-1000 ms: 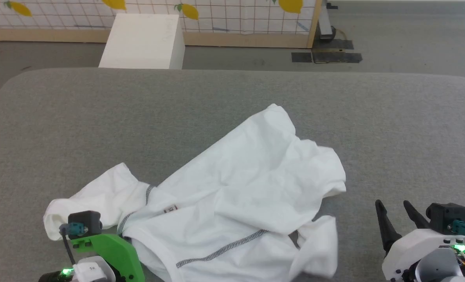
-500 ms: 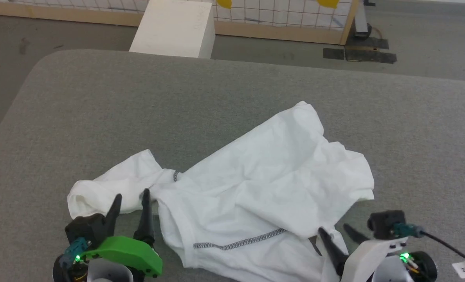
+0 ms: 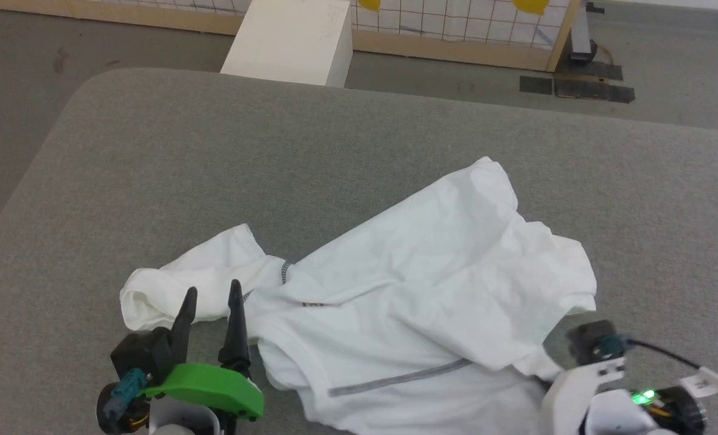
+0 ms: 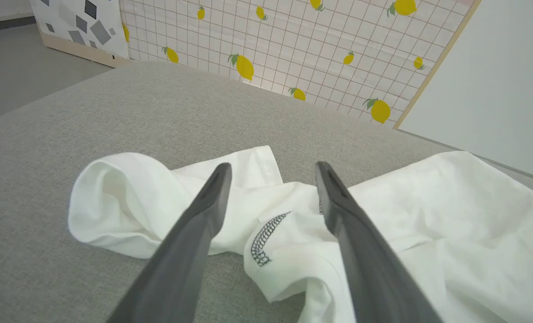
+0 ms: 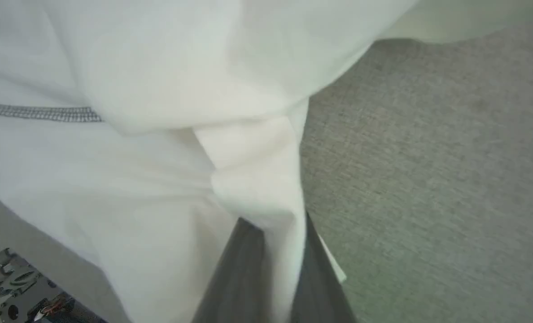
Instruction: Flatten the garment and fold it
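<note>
While the shirt lies crumpled on the grey table, the left gripper hovers with fingers spread over its bunched sleeve, and the right gripper pinches a fold at its near edge

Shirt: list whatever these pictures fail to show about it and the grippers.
- Chest patch, head view: too small and creased to read.
- Shirt, near edge, head view: cut off by the picture's bottom edge.
- Right gripper, right wrist view: tips buried in blurred cloth, apparently shut on a fold.
</note>
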Controlling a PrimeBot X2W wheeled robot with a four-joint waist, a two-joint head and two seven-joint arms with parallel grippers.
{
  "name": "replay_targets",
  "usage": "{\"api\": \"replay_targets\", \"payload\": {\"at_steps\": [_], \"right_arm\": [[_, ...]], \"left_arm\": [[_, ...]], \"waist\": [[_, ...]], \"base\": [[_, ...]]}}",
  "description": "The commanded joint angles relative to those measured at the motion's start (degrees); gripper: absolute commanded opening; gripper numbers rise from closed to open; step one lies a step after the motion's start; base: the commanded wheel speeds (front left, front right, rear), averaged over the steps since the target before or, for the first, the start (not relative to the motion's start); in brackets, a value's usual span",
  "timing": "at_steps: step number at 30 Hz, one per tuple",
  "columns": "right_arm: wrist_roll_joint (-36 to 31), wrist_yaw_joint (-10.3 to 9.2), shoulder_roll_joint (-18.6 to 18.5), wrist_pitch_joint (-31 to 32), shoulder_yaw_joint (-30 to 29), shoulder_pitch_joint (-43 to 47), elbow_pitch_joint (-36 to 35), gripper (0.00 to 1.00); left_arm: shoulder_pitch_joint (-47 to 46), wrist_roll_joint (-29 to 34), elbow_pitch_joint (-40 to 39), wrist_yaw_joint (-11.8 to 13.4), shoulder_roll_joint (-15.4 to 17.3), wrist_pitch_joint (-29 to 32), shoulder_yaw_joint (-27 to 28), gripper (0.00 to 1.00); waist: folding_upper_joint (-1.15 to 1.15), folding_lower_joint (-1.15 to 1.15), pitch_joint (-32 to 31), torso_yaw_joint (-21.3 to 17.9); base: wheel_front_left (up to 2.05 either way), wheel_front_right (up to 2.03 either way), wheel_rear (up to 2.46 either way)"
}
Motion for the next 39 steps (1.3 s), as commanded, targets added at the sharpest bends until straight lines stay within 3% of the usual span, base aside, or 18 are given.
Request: {"api": "replay_targets", "payload": {"at_steps": [1, 6, 11, 12, 13, 14, 20, 25, 32, 39], "right_arm": [[-1.7, -0.13, -0.9, -1.3, -3.1, -2.2, -0.2, 0.0], [-5.5, -0.13, -6.4, -5.7, -12.9, -10.5, -1.0, 0.0], [-5.9, -0.13, -13.0, -8.5, -15.8, -19.7, 4.2, 0.0], [-5.7, -0.13, -13.5, -9.0, -15.7, -20.6, 5.4, 0.05], [-5.0, -0.13, -13.5, -9.4, -15.8, -21.6, 6.9, 0.44], [-4.3, -0.13, -13.4, -9.7, -15.8, -22.1, 8.0, 1.0], [-3.5, -0.13, -11.9, -15.7, -18.6, -22.3, 10.7, 1.0], [-4.5, -0.13, -8.2, -23.3, -21.0, -17.6, 6.2, 1.0], [-3.2, -0.13, -2.7, -27.7, -19.6, -7.8, -2.4, 1.0], [-1.7, -0.13, -0.5, -28.7, -19.2, -0.8, -6.1, 1.0]], "left_arm": [[-1.3, 1.0, 0.3, -0.6, -0.6, -0.3, 0.2, 1.0], [-2.5, 1.5, 2.0, -2.5, -1.8, -0.3, 0.2, 1.0], [-4.6, 2.0, 4.3, -4.5, -2.7, -0.3, -0.3, 1.0], [-4.9, 2.1, 4.7, -4.7, -2.7, -0.3, -0.5, 1.0], [-5.2, 2.2, 5.1, -4.9, -2.8, -0.3, -0.7, 1.0], [-5.4, 2.2, 5.3, -5.0, -2.9, -0.3, -0.8, 1.0], [-6.5, 3.0, 6.3, -6.4, -2.3, 0.4, -2.5, 1.0], [-6.2, 5.4, 5.4, -9.4, 0.8, 4.7, -6.9, 1.0], [-3.3, 8.2, 0.9, -15.0, 8.9, 18.4, -14.8, 1.0], [-0.8, 7.6, -2.6, -17.9, 15.0, 29.2, -19.6, 1.0]], "waist": [[0.0, 0.0, 0.5, 0.1], [0.0, 0.0, 2.0, -0.2], [0.0, 0.0, 3.5, -0.3], [0.0, 0.0, 3.7, -0.3], [0.0, 0.0, 3.8, -0.4], [0.0, 0.0, 3.9, -0.5], [0.0, 0.0, 3.2, -0.7], [0.0, 0.0, 0.7, -1.5], [0.0, 0.0, -1.5, -4.0], [0.0, 0.0, -2.8, -5.2]], "base": [[0.0, 0.0, 0.0], [0.0, 0.0, 0.0], [0.0, 0.0, 0.0], [0.0, 0.0, 0.0], [0.0, 0.0, 0.0], [0.0, 0.0, 0.0], [0.0, 0.0, 0.0], [0.0, 0.0, 0.0], [0.0, 0.0, 0.0], [0.0, 0.0, 0.0]]}}
